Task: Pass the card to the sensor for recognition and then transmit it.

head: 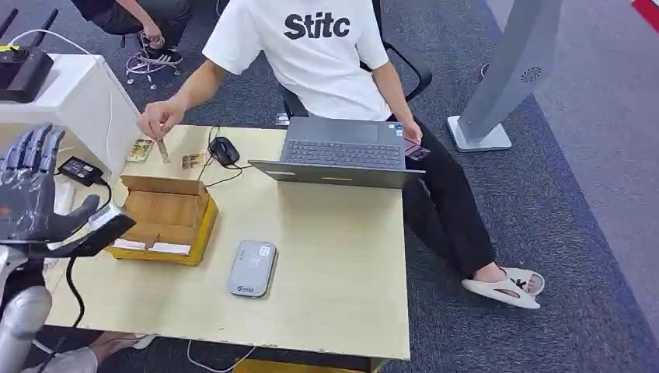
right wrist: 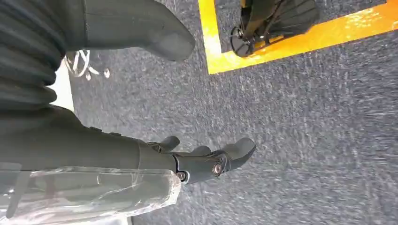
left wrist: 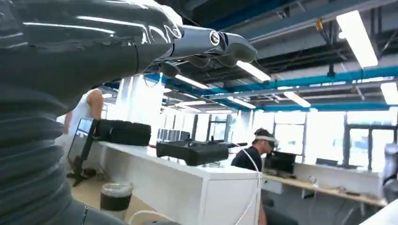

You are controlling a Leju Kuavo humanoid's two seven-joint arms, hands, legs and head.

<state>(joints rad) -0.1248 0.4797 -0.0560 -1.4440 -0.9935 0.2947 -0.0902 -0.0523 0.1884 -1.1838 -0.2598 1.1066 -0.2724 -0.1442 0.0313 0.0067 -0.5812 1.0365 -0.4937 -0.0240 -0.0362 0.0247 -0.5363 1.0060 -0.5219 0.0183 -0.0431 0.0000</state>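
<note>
The left hand (head: pixel 35 190), raised at the worktop's (head: pixel 342 264) left edge, pinches the card (head: pixel 105 227) thinly between thumb and finger, so it could slip before reaching the grey sensor (head: pixel 252 269); the right hand (right wrist: pixel 202 159) hangs empty, fingers loosely apart.

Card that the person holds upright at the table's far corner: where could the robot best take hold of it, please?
Probably the card by its free lower part, fingers on its two flat faces, coming from the robot's side: the person's hand pinches its top, and it stands upright.
</note>
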